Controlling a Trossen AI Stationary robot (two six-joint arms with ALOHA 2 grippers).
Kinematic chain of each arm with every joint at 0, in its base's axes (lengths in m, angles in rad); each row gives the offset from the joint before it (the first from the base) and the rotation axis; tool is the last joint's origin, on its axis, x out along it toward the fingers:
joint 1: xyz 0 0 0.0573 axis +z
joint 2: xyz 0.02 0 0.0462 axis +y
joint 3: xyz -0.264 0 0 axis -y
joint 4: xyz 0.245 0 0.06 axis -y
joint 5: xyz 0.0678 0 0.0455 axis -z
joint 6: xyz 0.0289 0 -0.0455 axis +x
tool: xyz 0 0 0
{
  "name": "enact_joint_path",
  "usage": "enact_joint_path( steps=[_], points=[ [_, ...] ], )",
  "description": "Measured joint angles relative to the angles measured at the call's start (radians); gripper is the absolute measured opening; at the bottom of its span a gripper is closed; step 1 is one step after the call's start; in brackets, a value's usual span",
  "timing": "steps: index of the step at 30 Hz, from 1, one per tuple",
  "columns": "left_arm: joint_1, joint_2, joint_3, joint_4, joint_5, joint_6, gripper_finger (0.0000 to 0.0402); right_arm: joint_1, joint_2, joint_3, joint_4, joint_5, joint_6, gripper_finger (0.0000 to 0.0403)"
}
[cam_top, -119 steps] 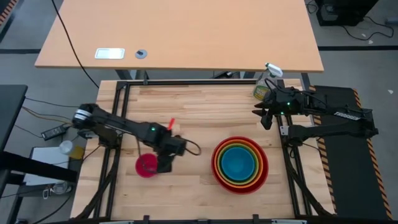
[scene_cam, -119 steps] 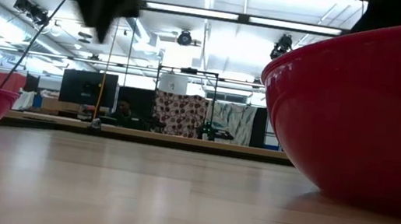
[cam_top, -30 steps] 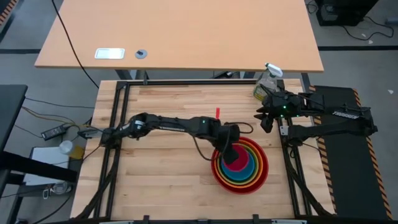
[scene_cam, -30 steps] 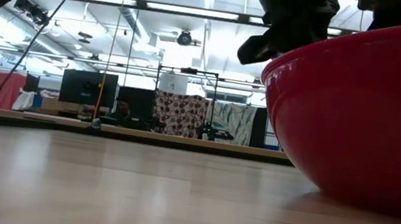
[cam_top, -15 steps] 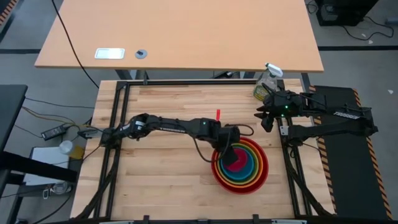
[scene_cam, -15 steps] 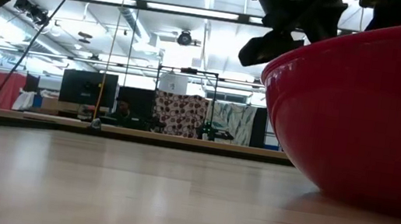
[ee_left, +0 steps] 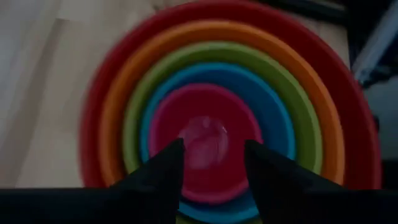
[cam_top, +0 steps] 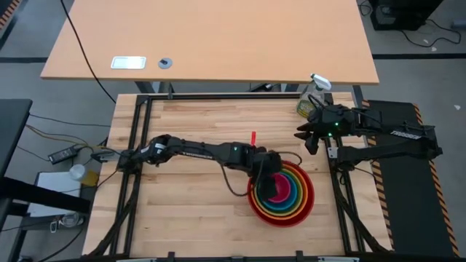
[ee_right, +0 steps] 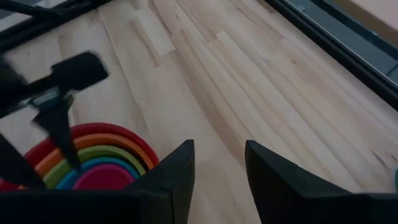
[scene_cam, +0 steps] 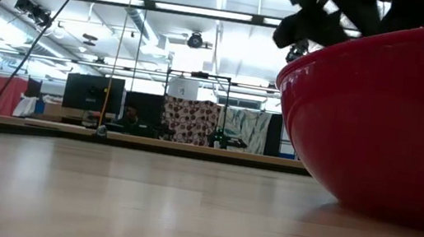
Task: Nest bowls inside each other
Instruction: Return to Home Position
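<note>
Five bowls sit nested at the table's right half: red [cam_top: 306, 209], orange [ee_left: 323, 93], lime green [ee_left: 297, 93], blue [ee_left: 273, 118] and, innermost, magenta pink [ee_left: 205, 140]. The pink bowl rests by its bottom in the blue one. My left gripper [cam_top: 265, 177] hangs open just above the stack's left side. In its wrist view its fingers [ee_left: 213, 149] stand on either side of the pink bowl's middle without touching it. In the low view only the red bowl's wall [scene_cam: 386, 118] shows. My right gripper [cam_top: 307, 138] waits open at the table's right edge.
A clear spray bottle [cam_top: 312, 94] stands at the table's far right corner, behind my right gripper. Bare wooden table top [cam_top: 189, 211] lies to the left of and in front of the stack. A dark metal frame [cam_top: 135, 182] runs along the table's edges.
My left gripper has opened and let go of the pink bowl, which now lies level inside the blue bowl. The gripper has rolled about its own line and moved across from the table's left to the stack.
</note>
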Motion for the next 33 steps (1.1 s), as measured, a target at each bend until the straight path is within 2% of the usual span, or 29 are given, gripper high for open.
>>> enact_joint_path(
  steps=[5,15,22,26,29,33],
  points=[
    [-0.03,-0.001,-0.001,-0.014,-0.054,0.074,0.015,0.0,-0.002,0.0,0.004,-0.012,0.011,0.0148],
    [-0.044,-0.037,-0.001,-0.029,-0.109,0.197,0.0103,-0.003,0.001,0.0,0.085,-0.155,-0.016,0.0148],
    [-0.037,-0.082,-0.002,-0.117,-0.114,0.238,0.0069,-0.046,-0.099,-0.002,0.179,-0.177,-0.044,0.0148],
    [-0.027,-0.133,-0.005,-0.2,-0.117,0.257,0.0051,-0.068,-0.176,-0.064,0.191,-0.214,-0.058,0.0148],
    [-0.019,-0.19,-0.074,-0.196,-0.117,0.263,0.004,-0.074,-0.244,-0.149,0.229,-0.237,-0.023,0.0148],
    [-0.011,-0.331,-0.28,-0.151,-0.118,0.224,0.0028,-0.073,-0.335,-0.273,0.307,-0.26,0.057,0.0148]
  ],
)
